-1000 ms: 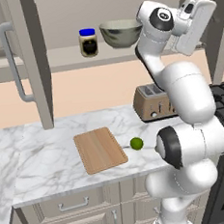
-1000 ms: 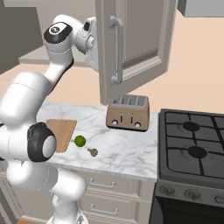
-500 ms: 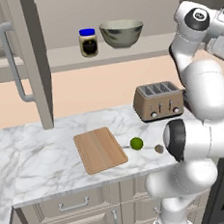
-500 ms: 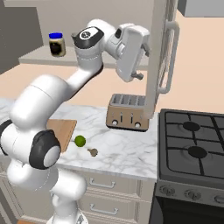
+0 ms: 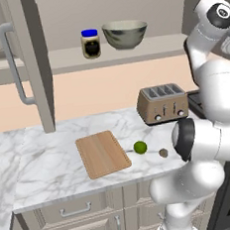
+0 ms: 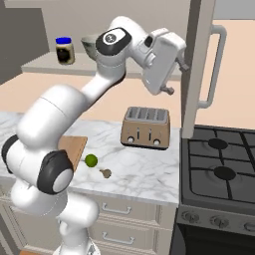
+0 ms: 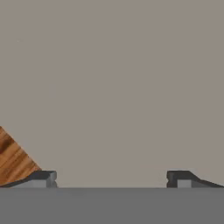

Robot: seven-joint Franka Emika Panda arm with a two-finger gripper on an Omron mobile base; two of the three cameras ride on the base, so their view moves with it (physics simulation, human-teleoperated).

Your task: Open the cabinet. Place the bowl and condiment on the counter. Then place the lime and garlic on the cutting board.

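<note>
cabinet (image 6: pixel 199 64) doors swung wide | gripper (image 6: pixel 180 63) spread, empty, beside right door | bowl (image 5: pixel 124 34), condiment (image 5: pixel 90 43) shelved inside, reachable

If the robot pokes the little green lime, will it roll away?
Probably. The lime looks round and smooth, and it sits on the flat marble counter with only the cutting board and garlic close beside it. Its glossy skin may also slip between hard fingers, so a gentle, centered squeeze seems safest.
</note>
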